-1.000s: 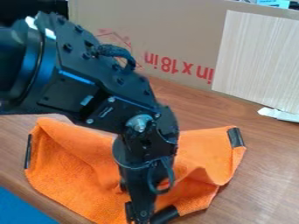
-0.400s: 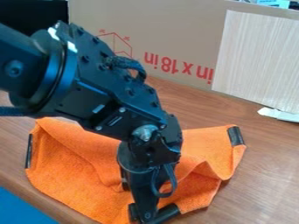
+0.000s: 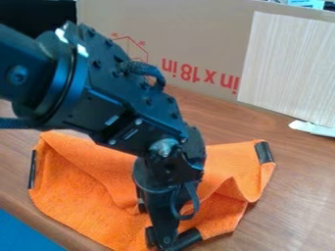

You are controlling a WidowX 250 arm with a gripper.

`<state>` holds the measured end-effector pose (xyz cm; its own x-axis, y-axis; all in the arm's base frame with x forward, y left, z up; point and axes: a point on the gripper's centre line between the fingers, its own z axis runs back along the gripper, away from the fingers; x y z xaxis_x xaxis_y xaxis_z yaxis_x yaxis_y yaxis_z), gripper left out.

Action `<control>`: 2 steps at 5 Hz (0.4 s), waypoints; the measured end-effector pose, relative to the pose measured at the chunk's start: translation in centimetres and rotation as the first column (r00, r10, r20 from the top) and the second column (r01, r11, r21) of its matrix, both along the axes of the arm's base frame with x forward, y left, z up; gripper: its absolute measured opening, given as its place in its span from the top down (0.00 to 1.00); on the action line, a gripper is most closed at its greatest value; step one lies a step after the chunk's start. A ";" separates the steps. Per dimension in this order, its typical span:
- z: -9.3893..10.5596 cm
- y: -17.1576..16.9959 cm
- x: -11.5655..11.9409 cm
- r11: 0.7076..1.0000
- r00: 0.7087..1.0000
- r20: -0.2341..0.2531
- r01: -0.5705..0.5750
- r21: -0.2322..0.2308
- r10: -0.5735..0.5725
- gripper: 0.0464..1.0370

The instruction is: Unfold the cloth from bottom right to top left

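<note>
Just one cloth (image 3: 78, 196) (orange, rumpled), my gripper (image 3: 165, 243) at its near edge

Red size print (image 3: 202, 76) stands upside down on cardboard (image 3: 183, 29).

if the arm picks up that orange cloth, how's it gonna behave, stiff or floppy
Probably floppy: the orange cloth already lies in soft folds and would likely sag from wherever it's held. It looks thin, so I'd guess it's light for its size. The fuzzy surface suggests it won't slip easily, though the dark corner patches may be a bit smoother.
</note>
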<state>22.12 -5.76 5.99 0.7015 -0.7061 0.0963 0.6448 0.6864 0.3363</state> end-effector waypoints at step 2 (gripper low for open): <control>0.5 -0.2 0.3 1.000 1.000 0.005 0.000 -0.008 0.000 0.04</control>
